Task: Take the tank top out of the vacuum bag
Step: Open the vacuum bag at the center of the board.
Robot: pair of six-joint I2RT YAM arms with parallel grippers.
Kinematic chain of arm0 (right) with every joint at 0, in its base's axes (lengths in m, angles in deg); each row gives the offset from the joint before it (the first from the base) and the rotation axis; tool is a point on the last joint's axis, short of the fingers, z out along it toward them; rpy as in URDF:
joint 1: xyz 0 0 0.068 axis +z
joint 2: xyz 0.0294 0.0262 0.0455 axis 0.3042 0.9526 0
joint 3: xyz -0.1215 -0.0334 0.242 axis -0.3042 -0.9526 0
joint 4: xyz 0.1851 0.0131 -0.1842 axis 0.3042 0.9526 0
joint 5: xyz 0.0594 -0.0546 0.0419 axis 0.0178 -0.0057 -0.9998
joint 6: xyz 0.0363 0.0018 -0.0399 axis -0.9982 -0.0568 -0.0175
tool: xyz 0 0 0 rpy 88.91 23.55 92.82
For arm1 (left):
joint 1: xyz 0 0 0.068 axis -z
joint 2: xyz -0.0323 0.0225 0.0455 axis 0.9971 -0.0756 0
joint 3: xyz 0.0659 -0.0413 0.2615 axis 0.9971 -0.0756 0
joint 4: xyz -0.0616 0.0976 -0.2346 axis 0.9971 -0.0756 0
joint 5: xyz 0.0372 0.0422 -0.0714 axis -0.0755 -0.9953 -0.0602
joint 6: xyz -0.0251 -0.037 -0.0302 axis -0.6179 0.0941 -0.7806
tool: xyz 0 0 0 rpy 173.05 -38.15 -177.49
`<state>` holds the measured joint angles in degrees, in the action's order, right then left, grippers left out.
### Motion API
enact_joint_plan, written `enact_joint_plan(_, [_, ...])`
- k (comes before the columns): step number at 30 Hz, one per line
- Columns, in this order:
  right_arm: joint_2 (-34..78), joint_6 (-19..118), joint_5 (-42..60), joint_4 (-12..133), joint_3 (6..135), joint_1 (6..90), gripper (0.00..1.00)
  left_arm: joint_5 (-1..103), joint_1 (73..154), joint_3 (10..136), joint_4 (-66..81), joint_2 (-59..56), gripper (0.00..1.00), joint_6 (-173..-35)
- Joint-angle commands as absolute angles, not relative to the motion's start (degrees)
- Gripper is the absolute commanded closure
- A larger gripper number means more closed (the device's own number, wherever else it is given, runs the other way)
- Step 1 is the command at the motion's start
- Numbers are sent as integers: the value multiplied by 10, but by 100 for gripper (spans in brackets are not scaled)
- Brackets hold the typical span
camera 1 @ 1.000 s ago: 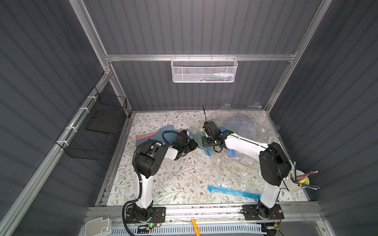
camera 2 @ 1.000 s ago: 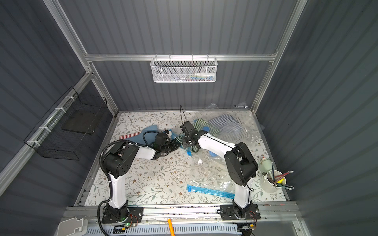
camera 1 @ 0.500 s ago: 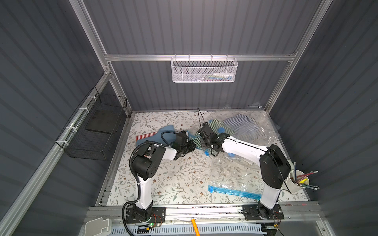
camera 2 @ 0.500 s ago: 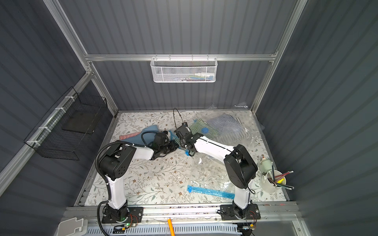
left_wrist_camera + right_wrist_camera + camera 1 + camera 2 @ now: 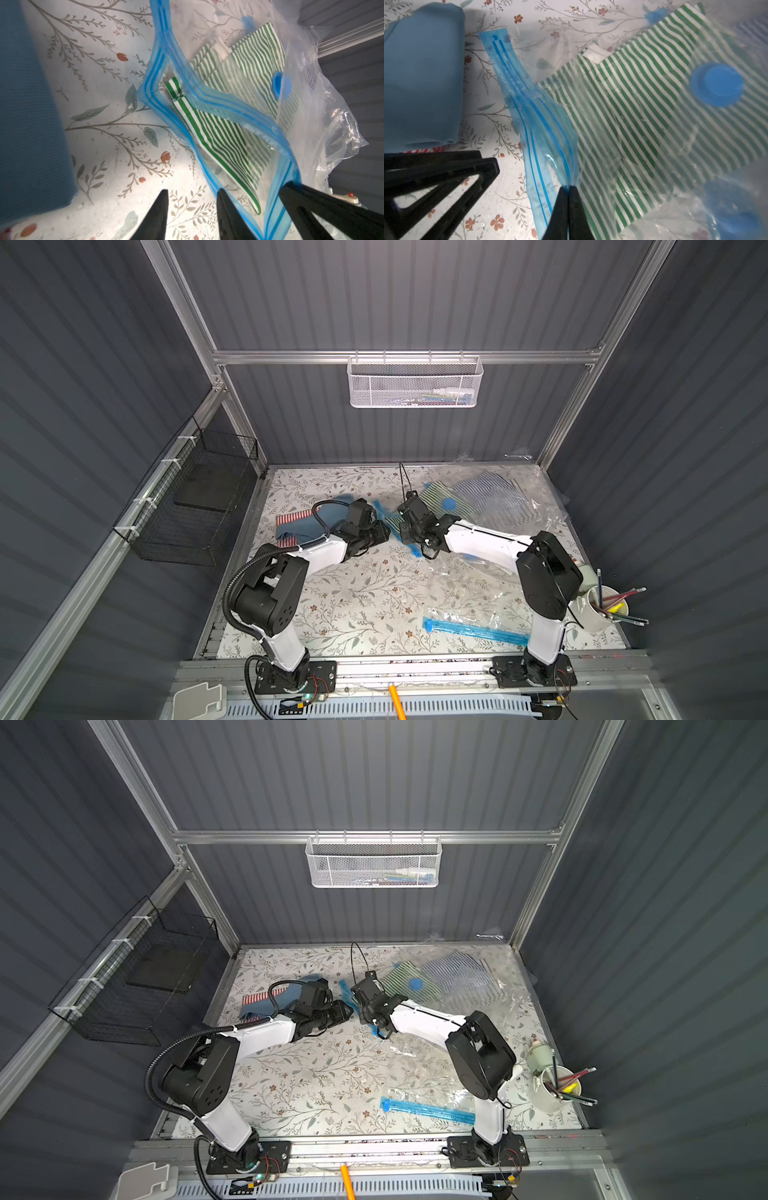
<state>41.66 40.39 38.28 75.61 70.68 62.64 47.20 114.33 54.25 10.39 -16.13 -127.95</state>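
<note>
Right jaws clenched on vacuum bag (image 5: 529, 108) zip edge; left jaws parted, empty. Tank top (image 5: 218, 135) likely soft, light, limp; pinch striped corner at mouth.

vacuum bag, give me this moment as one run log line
right hand: shut on vacuum bag zip edge | left hand: open at bag mouth | tank top: inside bag
</note>
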Motion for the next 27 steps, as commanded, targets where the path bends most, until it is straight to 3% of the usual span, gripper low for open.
enact_joint_plan(1, [406, 388, 356, 699, 681, 628, 100, 500, 1138, 528, 130, -156, 61, -1305])
enact_joint_plan(15, [395, 377, 343, 663, 649, 628, 100, 534, 1139, 545, 232, -241, 70, -1390])
enact_joint_plan(18, [395, 377, 334, 656, 648, 628, 100, 525, 1139, 535, 245, -246, 68, -1395])
enact_joint_plan(21, [395, 378, 332, 651, 646, 628, 100, 519, 1139, 532, 247, -246, 58, -1396])
enact_joint_plan(27, [397, 383, 331, 652, 647, 628, 100, 538, 1138, 528, 261, -228, 57, -1417])
